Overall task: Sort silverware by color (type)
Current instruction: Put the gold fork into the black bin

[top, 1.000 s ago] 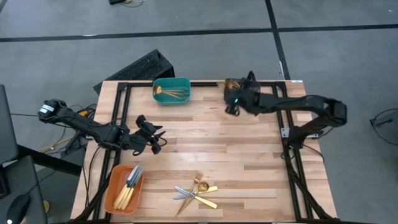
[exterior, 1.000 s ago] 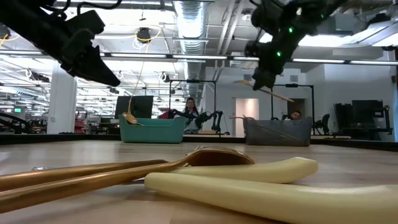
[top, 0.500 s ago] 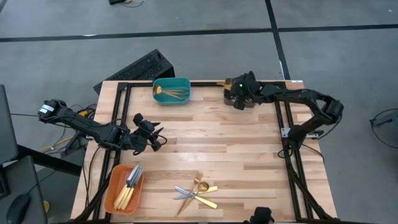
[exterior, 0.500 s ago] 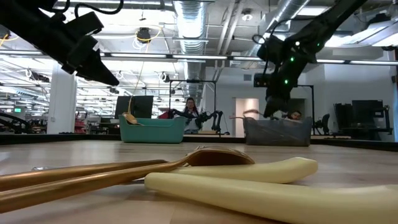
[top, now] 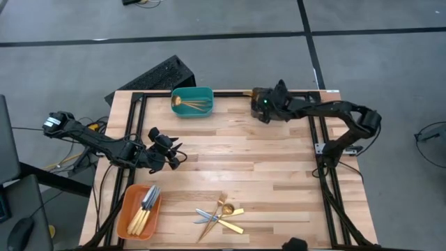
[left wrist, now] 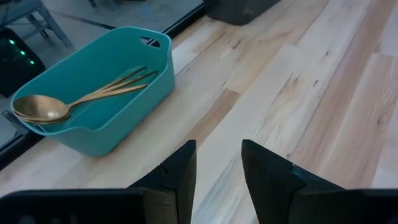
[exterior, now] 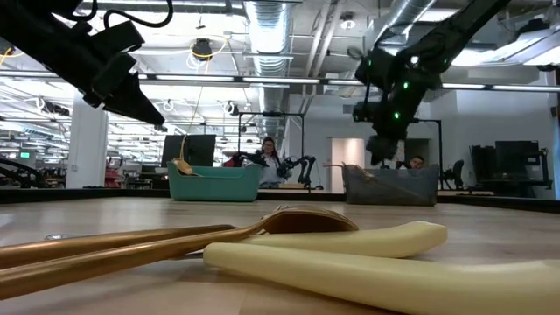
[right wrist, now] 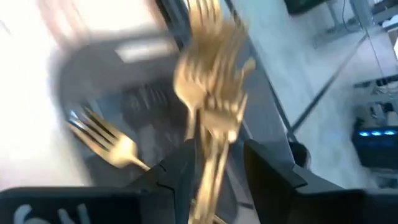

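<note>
The wooden counter (top: 279, 160) carries three bins: a teal bin (top: 192, 102) at the far edge with a gold spoon (left wrist: 37, 107) and other gold pieces, a dark grey bin (exterior: 390, 185) at the far right corner, and an orange bin (top: 138, 211) at the near left with knives (top: 145, 208). The unsorted silverware (top: 221, 213), a small crossed pile of gold and silver pieces, lies near the front edge, well apart from both arms.

The right gripper (top: 263, 106) hangs over the dark grey bin. Its wrist view shows a gold fork (right wrist: 211, 118), blurred, between the fingers (right wrist: 177, 171), with another fork (right wrist: 106, 144) lying in the bin below. The fingers have parted and let go of it. The step in hand looks like the drop into the grey bin; to do it well, spread the fingers fully while directly over the bin's middle, wait for the fork to fall clear, then lift straight up before swinging back to the pile.

The left gripper (top: 169, 155) waits above the counter's left side, its fingers (left wrist: 267, 163) parted and holding nothing
</note>
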`<action>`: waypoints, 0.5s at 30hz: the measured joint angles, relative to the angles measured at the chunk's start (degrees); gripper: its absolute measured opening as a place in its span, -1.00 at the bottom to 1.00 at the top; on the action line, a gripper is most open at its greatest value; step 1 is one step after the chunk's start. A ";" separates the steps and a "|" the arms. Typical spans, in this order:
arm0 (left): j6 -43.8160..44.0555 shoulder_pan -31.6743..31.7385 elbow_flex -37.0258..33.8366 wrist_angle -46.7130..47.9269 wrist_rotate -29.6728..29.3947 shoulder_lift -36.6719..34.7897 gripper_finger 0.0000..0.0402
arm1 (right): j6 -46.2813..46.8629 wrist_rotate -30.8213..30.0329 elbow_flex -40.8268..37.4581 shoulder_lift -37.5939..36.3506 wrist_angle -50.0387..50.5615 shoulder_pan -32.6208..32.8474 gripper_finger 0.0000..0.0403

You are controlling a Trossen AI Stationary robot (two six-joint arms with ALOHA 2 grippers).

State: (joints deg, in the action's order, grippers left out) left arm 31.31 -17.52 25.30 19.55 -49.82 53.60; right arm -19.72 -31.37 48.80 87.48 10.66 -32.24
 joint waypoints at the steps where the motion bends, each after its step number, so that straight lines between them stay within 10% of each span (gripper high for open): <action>1: 0.00 0.00 0.00 0.02 0.05 0.00 -0.42 | 1.58 0.00 0.00 -0.88 0.00 1.08 -0.20; 7: -0.63 0.00 0.00 0.05 5.06 0.00 -0.42 | 11.50 3.72 0.04 -6.09 -0.35 8.58 -0.20; 15: -0.07 -0.04 0.00 -0.44 5.97 0.00 -0.42 | 29.79 24.38 0.07 -7.60 -4.07 16.23 -0.21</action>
State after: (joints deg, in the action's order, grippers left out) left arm 31.24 -17.56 25.30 19.11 -43.86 53.60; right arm 10.07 -6.99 48.86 79.88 6.58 -16.01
